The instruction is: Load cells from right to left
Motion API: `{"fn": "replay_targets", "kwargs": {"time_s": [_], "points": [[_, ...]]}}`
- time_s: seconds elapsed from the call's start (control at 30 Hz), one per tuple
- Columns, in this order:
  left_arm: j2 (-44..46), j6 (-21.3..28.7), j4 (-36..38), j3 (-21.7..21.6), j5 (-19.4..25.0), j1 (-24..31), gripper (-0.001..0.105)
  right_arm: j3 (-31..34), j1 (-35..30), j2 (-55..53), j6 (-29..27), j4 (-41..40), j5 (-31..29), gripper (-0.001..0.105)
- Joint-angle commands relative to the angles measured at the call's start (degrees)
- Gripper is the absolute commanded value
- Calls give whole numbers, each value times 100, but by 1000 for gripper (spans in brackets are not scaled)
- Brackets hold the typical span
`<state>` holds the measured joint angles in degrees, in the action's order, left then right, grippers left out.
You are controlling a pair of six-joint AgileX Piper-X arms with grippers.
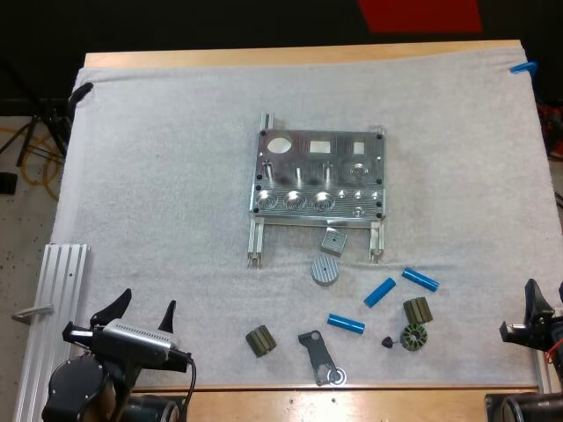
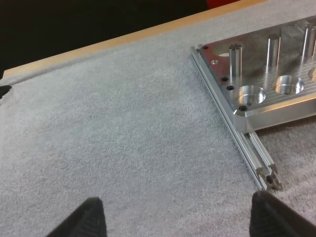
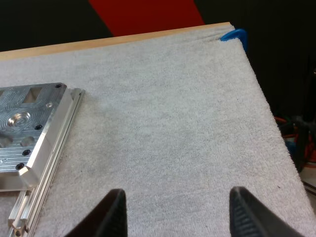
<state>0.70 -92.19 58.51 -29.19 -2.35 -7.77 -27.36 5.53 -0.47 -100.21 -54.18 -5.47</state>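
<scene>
Three blue cylinders (image 1: 380,292) lie flat near the mat's (image 1: 158,176) near edge, right of centre. Two run roughly along that edge and one lies diagonal. They are nearer the right gripper (image 1: 541,306) than the left gripper (image 1: 145,303). Both grippers are spread wide, holding nothing.
</scene>
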Motion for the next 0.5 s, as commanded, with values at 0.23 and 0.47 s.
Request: {"fn": "replay_targets", "kwargs": {"time_s": [0.23, 0.47], "points": [[620, 674, -56, -15, -844, 14, 60, -72, -21, -247, -25, -8, 69, 47], [71, 767, 54, -287, -1477, 14, 60, -362, -21, -2, -25, -210, 668, 47]]}}
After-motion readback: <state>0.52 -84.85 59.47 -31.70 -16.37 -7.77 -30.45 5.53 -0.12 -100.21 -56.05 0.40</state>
